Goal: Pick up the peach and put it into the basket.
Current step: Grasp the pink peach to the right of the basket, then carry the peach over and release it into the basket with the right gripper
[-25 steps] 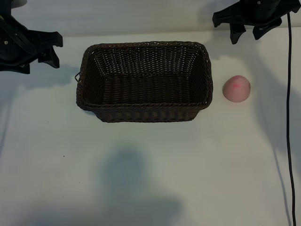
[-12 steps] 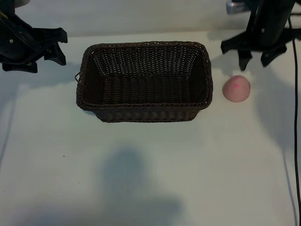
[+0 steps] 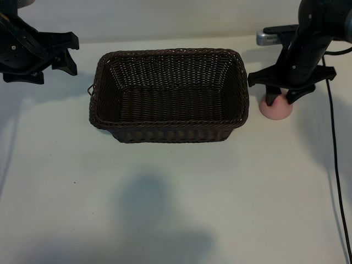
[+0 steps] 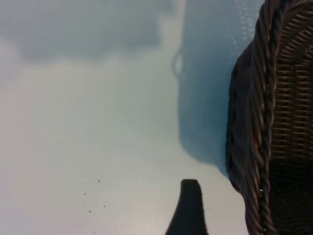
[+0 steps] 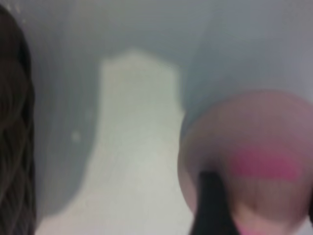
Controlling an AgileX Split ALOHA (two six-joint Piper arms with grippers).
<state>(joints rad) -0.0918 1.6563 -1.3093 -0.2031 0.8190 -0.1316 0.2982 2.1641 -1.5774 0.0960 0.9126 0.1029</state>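
Observation:
The pale-pink peach (image 3: 278,110) rests on the white table just to the right of the dark-brown wicker basket (image 3: 170,52). My right gripper (image 3: 281,99) has come down over the peach, its two black fingers pressing on the upper sides of the fruit. In the right wrist view the peach (image 5: 254,142) fills the near field with one finger (image 5: 210,205) against it, and the basket's wall (image 5: 12,147) is at the edge. My left gripper (image 3: 70,54) hangs open and empty left of the basket, whose braided rim (image 4: 266,122) shows in the left wrist view.
A black cable (image 3: 336,165) runs down the table's right side from the right arm. A small wire loop (image 3: 89,89) sticks out of the basket's left end. White table stretches in front of the basket.
The right arm dropped from the back right corner down onto the peach and its fingers narrowed around it. The left arm shifted only slightly. Peach and basket stayed in place.

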